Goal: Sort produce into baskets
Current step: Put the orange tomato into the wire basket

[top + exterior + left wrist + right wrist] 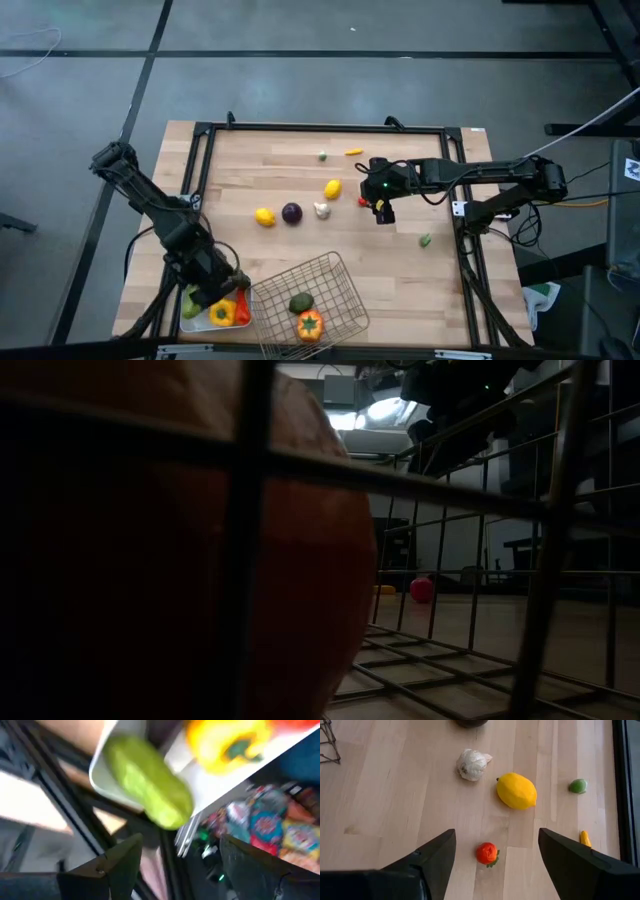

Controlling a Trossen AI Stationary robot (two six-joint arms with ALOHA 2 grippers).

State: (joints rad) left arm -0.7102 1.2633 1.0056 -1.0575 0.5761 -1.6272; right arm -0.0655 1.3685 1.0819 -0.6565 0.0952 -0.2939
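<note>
On the pale wooden worktop (395, 810) the right hand (495, 865) hangs open and empty above a small red fruit (487, 853), near a lemon (516, 791), probably light, smooth and prone to rolling, best pinched across its middle, while the left hand (172, 865), open and empty, moves over the white tray (200, 318).

my lemons (332, 188): yellow
my onion (291, 212): purple
my garlic (472, 764): off-white
my tray (197, 320): white
my basket pepper (310, 324): orange
</note>
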